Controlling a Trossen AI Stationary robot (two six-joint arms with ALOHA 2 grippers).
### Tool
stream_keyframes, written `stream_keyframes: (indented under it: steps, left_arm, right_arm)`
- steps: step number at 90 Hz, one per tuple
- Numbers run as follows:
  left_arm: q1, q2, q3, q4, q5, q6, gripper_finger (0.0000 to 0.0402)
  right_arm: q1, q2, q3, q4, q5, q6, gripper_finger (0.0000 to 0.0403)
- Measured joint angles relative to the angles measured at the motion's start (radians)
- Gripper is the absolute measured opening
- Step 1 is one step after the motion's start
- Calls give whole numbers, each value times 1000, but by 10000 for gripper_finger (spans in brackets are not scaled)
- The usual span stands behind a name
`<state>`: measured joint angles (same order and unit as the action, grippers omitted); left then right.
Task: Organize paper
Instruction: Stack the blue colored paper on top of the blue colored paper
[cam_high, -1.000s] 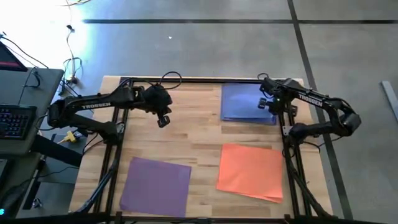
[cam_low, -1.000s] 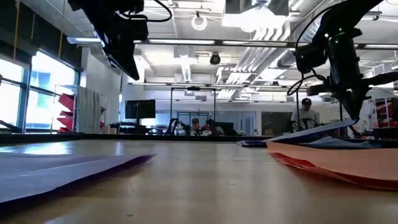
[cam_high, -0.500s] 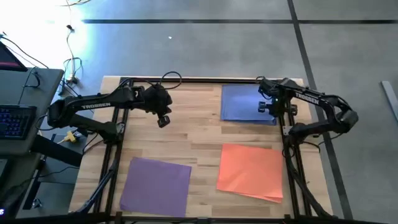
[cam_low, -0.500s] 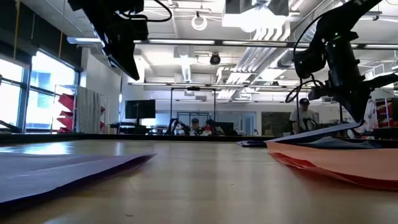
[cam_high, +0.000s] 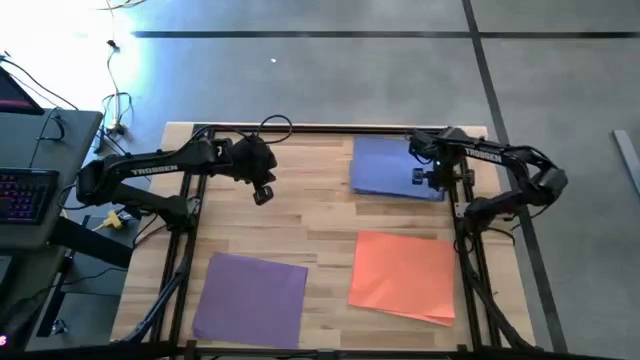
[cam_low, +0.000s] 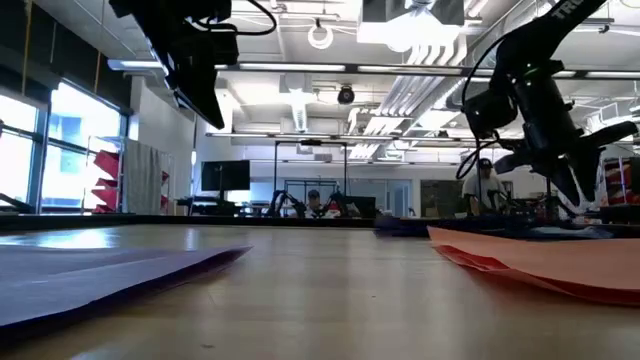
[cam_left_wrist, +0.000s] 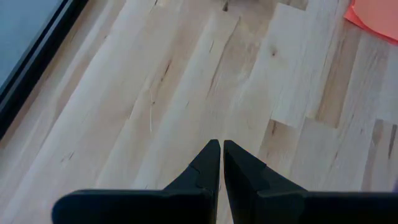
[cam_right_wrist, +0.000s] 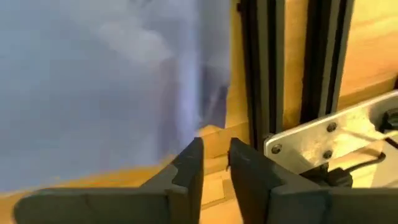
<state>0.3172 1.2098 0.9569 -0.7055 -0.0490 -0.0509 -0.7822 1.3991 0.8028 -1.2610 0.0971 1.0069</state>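
The wooden table (cam_high: 320, 215) carries three sheets of paper. Taking the orange sheet (cam_high: 403, 275) as landmark, the purple sheet (cam_high: 250, 298) lies well to its left at the near edge, and the blue sheet (cam_high: 385, 165) lies beyond it at the far edge. Both dark arms bear white "TROSSEN" lettering. The right pincer (cam_high: 420, 177) hangs over the blue sheet's near right corner, fingers almost together, gripping nothing. The left pincer (cam_high: 261, 195) hovers over bare wood far left of the blue sheet, closed and empty.
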Motion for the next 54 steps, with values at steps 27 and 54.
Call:
stream_keyframes:
  steps: [27,54]
  left_arm:
    - [0,0,0,0,0,0,0]
    - [6,3,0,27,-9,-51,0]
  right_arm:
    - [48,-22,51,40,-4,-118,125]
    - [310,135,239,657,-184,-173,126]
